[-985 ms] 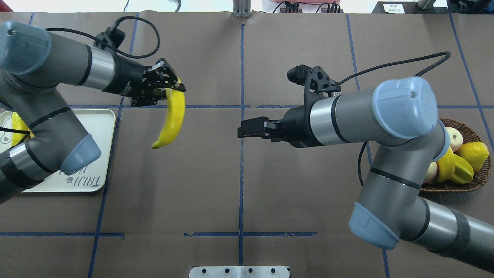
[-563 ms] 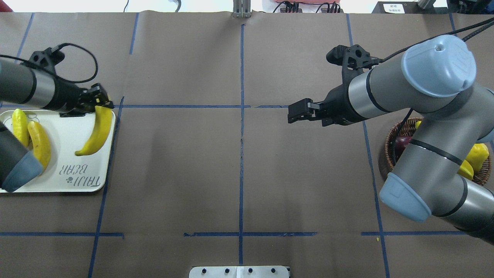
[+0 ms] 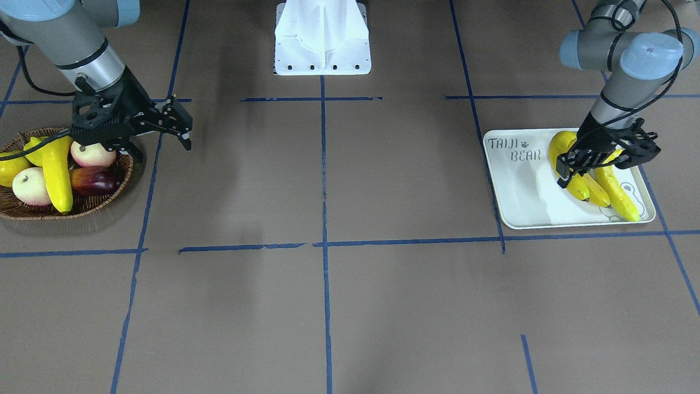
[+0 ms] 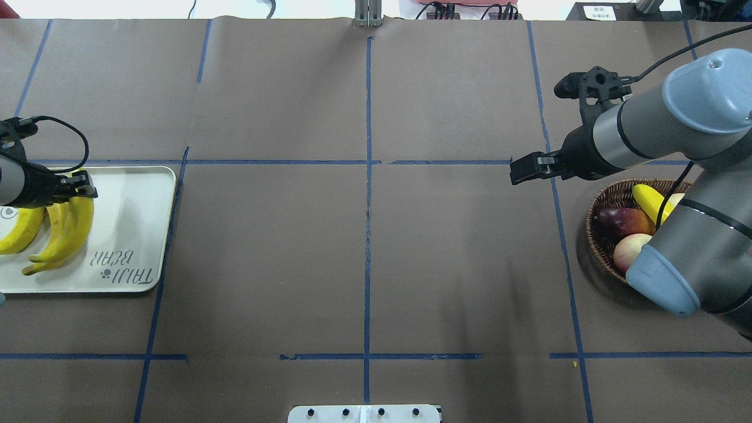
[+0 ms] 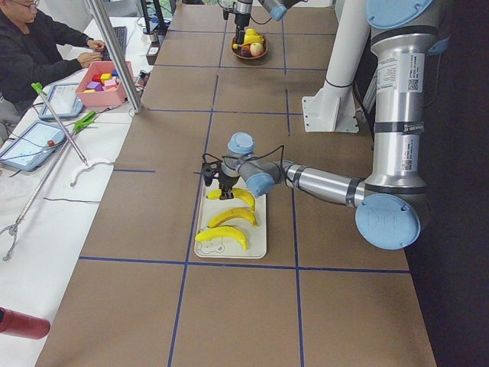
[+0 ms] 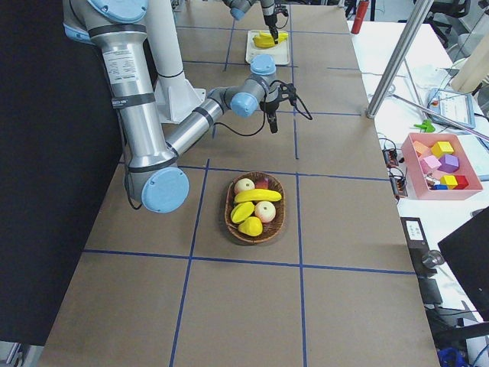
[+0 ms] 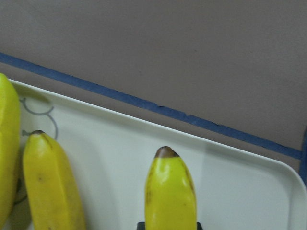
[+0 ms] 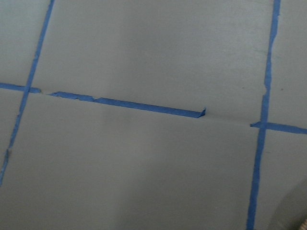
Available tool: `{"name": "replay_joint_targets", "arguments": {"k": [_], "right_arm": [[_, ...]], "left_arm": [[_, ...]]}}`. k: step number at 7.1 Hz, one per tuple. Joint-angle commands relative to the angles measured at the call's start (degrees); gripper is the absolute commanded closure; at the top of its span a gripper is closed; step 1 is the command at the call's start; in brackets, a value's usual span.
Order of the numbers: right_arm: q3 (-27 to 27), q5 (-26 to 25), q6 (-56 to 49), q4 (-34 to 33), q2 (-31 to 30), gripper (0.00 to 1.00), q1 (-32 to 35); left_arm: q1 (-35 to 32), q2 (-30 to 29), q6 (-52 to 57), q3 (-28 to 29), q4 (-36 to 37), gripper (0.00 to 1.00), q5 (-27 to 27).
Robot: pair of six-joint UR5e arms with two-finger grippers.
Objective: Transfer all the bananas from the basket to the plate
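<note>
Three bananas lie side by side on the white plate (image 4: 129, 205) at the table's left end. My left gripper (image 4: 79, 187) is shut on the stem end of the one nearest the table's middle (image 4: 81, 220), which fills the bottom of the left wrist view as a banana (image 7: 170, 191) low over the plate (image 7: 96, 139). One more banana (image 3: 57, 175) lies across the other fruit in the wicker basket (image 3: 109, 197). My right gripper (image 4: 520, 170) hangs open and empty beside the basket (image 4: 593, 247), on its table-centre side.
The basket also holds apples (image 3: 30, 186), a dark red fruit (image 3: 93, 180) and short yellow fruit (image 3: 11, 167). Brown paper with blue tape lines (image 4: 367, 205) covers the table between plate and basket. A person (image 5: 38, 46) sits at a side desk.
The left arm has carried the banana left from mid-table and lowered it onto the plate beside two others. The right arm has drawn back right, toward the basket.
</note>
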Motion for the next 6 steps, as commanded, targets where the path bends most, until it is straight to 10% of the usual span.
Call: {"name": "replay_joint_targets", "arguments": {"k": [1,6], "right_arm": [[-1.2,0.2,-2.1,0.0,-0.8,0.00,1.4],[-3.5,6.6,-21.3,0.8,-14.7,0.00,11.0]], "left_arm": [[0.2,0.0,0.3,0.2,-0.1,0.00,0.5],[0.3,-5.7,-0.5,-2.1,3.5,0.00,-3.3]]}}
